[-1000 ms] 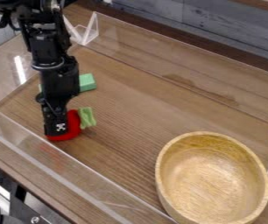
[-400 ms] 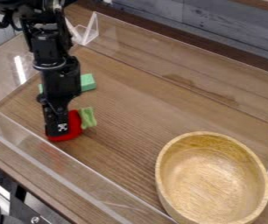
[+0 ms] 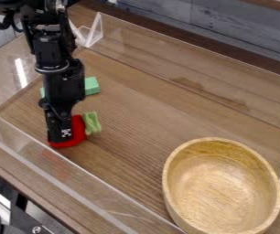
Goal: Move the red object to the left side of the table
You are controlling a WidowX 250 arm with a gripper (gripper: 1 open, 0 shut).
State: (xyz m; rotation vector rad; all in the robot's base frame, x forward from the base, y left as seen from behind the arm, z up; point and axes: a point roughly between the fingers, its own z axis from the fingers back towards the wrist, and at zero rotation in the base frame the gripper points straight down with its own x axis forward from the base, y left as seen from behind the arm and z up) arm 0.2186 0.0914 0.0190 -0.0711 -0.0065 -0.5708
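At the left of the table (image 3: 167,101), near the low clear plastic wall (image 3: 33,155) on the near side, the gripper (image 3: 62,133) is seen pointing straight down, its black arm rising toward the upper left corner. The fingers are drawn fully together, and between their tips the red object (image 3: 71,133) is pinched; its bright red body shows at and just below the fingertips, low against the wood, though whether it rests on the surface cannot be told. A small light-green piece (image 3: 91,122) juts out from it on the right, just beside the fingers.

Just behind the gripper, partly hidden by it, a green block (image 3: 92,86) lies on the tabletop, apart from the red object. Well to the right of the gripper, toward the near right corner, a wooden bowl (image 3: 223,187) stands empty.

The vertical hold is judged to suit a small rounded toy, which is gripped from above at its widest part. Since the object is already at the table's left side, the carry is judged nearly complete, with release remaining.
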